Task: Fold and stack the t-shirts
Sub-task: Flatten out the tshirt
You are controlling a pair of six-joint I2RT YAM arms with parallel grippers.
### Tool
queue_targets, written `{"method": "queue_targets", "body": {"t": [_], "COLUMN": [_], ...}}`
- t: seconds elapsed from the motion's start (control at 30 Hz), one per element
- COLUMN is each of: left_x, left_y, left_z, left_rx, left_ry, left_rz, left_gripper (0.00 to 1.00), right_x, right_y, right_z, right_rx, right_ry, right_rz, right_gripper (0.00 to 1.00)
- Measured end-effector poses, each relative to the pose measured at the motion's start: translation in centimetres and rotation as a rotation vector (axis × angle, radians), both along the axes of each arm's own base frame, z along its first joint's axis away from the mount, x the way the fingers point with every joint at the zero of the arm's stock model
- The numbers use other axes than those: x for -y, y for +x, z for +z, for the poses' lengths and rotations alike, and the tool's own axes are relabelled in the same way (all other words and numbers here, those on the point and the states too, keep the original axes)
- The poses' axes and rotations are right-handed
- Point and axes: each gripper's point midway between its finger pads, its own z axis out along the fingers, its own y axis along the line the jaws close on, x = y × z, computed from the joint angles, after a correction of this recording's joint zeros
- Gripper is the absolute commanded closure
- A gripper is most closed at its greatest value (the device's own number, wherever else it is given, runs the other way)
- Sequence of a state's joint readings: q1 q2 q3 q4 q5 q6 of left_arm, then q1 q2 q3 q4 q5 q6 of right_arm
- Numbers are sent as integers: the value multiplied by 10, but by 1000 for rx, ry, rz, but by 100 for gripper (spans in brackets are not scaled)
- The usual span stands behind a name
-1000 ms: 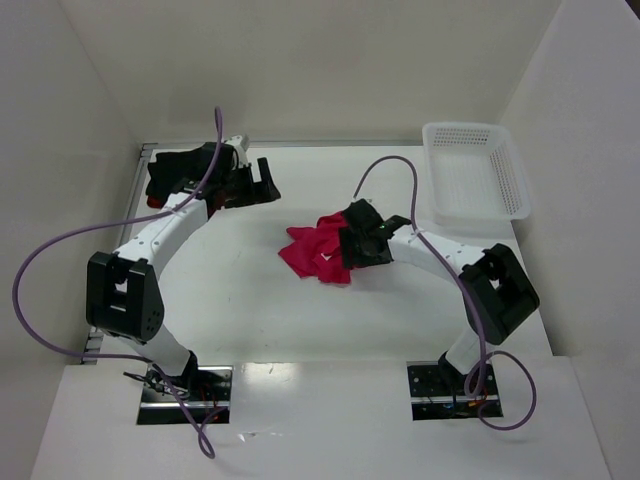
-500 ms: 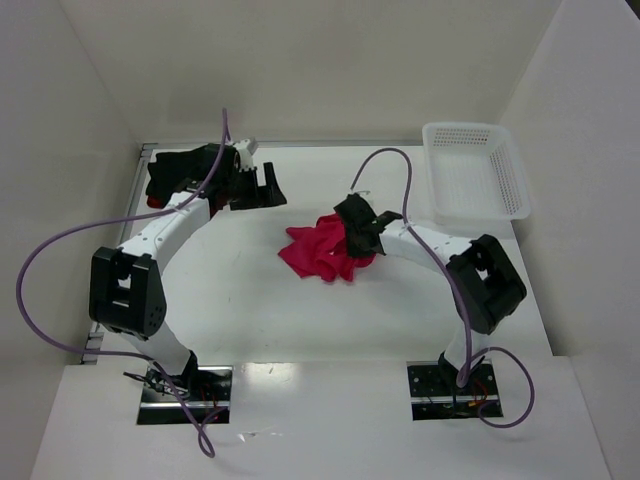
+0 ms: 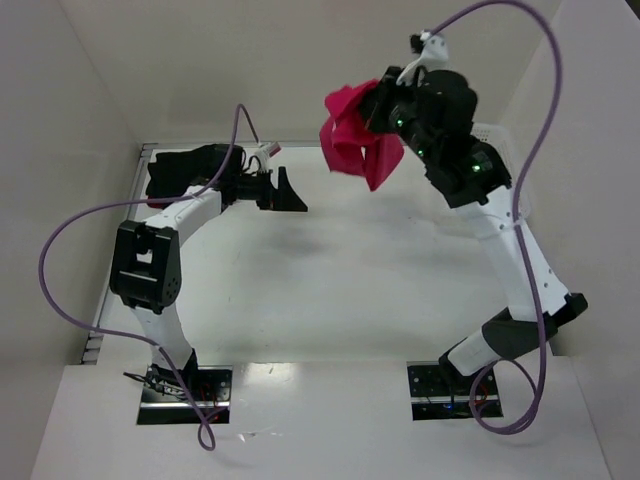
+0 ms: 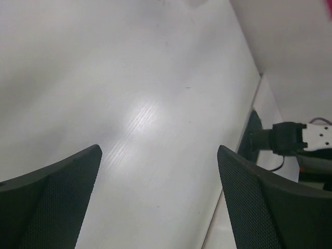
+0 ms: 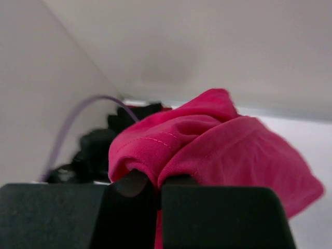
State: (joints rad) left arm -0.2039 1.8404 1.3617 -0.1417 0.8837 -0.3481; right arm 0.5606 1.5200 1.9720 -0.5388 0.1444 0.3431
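My right pincer (image 5: 158, 189) pinches the crimson-pink t-shirt (image 5: 218, 150), bunched just ahead of it; only the overhead view shows the cloth hanging clear of the desk (image 3: 350, 290). My left pincer (image 4: 158, 171) gapes wide.

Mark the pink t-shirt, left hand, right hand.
pink t-shirt (image 3: 352, 140), top view, middle of the hanging bunch.
left hand (image 4: 159, 155), left wrist view, gap between open fingers.
right hand (image 5: 156, 188), right wrist view, between the shut fingertips.

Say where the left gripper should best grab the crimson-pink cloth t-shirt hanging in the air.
Probably the dangling lower fold of the crimson-pink cloth t-shirt, approached from its left. It hangs bunched from the shut right gripper, and the open left gripper sits on that side.
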Motion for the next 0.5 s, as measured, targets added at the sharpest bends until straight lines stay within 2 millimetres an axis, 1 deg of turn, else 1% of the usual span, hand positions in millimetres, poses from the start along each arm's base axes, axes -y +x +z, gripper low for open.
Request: {"method": "queue_targets", "body": {"t": [0.03,0.1,0.13,0.2,0.27,0.3,0.33,0.37,0.4,0.43,0.47,0.5], "left_x": [4,11,15,22,29,33,34,35,35,34,33,35], "left_y": [-1,0,1,5,8,10,10,6,4,3,2,0], "left_z": [4,16,24,41,61,76,84,98,109,121,126,138], "left_rx": [10,54,78,143,199,247,265,292,314,345,355,372], "left_ry": [-29,-70,-93,-131,-172,-207,-229,-266,-292,-316,-329,-363], "left_rz": [-25,-56,-68,-82,-84,-76,-67,-51,-39,-22,-13,-3], "left_gripper": [0,0,0,0,0,0,0,0,0,0,0,0], "right_x": [1,4,3,0,-8,-13,-19,-20,-25,-26,-28,-29], "right_y": [-7,-22,-31,-40,-45,-47,-47,-47,-46,-46,-46,-47], "right_z": [25,59,69,72,64,52,39,36,14,4,-11,-20], "right_rx": [50,124,147,153,134,103,72,65,13,-14,-54,-79], "right_ry": [26,60,70,74,74,67,57,55,37,27,10,0], "right_rz": [17,55,84,126,177,207,233,237,258,263,272,280], "right_gripper": [100,100,100,100,100,100,100,100,100,100,100,100]}}
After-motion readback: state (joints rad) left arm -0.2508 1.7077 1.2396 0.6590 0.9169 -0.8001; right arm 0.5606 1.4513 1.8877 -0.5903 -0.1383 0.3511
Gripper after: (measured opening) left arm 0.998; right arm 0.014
